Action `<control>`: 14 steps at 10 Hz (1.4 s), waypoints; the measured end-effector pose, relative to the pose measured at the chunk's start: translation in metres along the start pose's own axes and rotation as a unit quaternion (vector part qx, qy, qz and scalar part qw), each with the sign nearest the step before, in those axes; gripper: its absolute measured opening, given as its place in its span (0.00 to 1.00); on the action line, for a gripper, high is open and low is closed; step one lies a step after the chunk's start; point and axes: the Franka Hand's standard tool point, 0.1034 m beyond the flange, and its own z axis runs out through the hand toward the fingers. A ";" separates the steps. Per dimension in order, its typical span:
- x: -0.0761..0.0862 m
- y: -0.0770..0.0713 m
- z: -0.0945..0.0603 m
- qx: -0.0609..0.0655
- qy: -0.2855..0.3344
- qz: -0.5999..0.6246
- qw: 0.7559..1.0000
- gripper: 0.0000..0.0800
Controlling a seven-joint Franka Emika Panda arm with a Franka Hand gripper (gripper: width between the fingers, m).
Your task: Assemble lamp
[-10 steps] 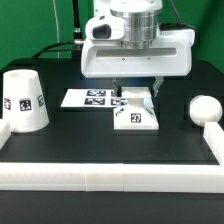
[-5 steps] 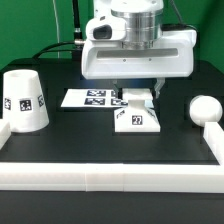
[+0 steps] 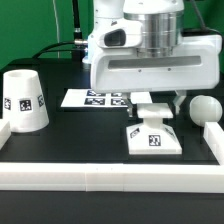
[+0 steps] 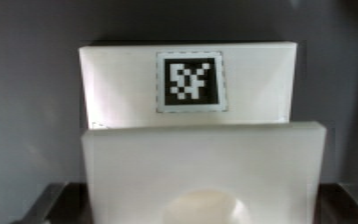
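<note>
The white square lamp base (image 3: 152, 138) with a black-and-white tag lies on the black table, right of centre and near the front rail. My gripper (image 3: 153, 104) stands over its raised top and is shut on it. In the wrist view the base (image 4: 197, 150) fills the space between my dark fingers (image 4: 51, 202), with its tag facing the camera. The tapered shade (image 3: 22, 100) stands at the exterior view's left. The round-topped bulb (image 3: 205, 108) stands at the exterior view's right, just right of the gripper.
The marker board (image 3: 92, 98) lies flat behind and left of the base. A long white rail (image 3: 110, 178) runs along the front, and another rail (image 3: 212, 142) runs on the right, close to the base.
The gripper and the base have moved together toward the front rail and to the exterior view's right, away from the marker board. The shade and bulb have not moved.
</note>
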 end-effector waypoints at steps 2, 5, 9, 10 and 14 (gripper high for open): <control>0.030 -0.017 0.000 0.003 0.013 0.004 1.000 0.67; 0.058 -0.035 0.000 0.008 0.029 0.001 1.000 0.67; 0.075 -0.046 0.001 0.009 0.028 0.005 1.000 0.67; 0.075 -0.046 0.001 0.009 0.028 0.004 1.000 0.67; 0.050 -0.040 -0.011 0.006 0.029 -0.010 1.000 0.87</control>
